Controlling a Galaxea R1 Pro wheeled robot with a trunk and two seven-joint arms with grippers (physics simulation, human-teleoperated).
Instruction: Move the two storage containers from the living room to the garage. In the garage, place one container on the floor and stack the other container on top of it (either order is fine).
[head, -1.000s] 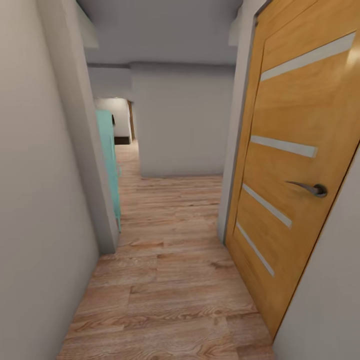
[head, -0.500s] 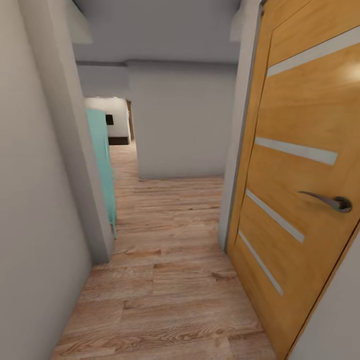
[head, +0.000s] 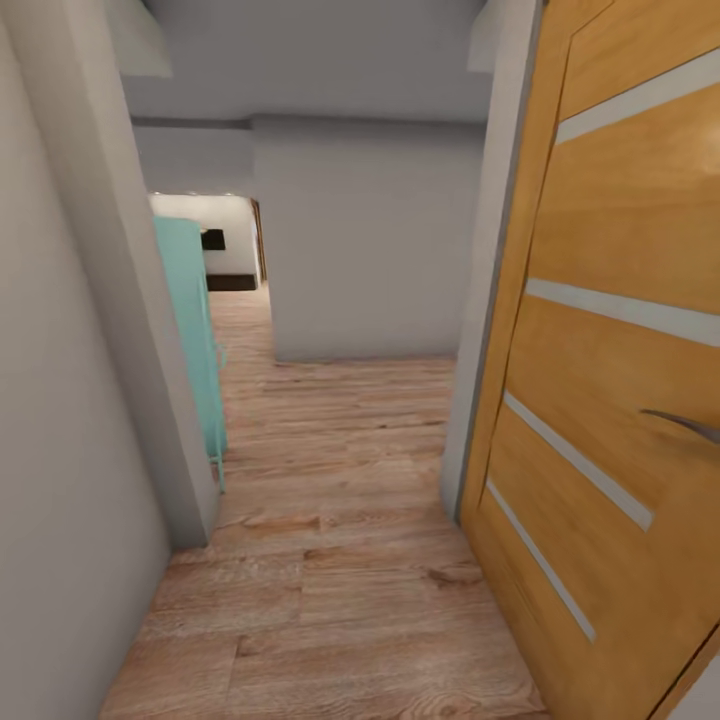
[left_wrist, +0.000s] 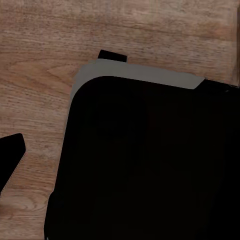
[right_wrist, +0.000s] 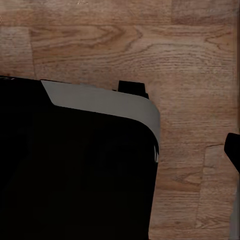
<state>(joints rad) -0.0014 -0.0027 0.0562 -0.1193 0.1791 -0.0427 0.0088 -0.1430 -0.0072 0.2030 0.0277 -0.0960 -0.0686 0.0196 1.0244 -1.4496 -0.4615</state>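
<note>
Wood plank floor between grey wall and orange door.

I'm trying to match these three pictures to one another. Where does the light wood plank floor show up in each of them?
Head view: the wood plank floor runs up the hallway between the grey wall and the orange door.
Left wrist view: planks lie past the black robot base.
Right wrist view: planks lie past the same base.
Shared landmark: the floor's wood grain itself.
</note>
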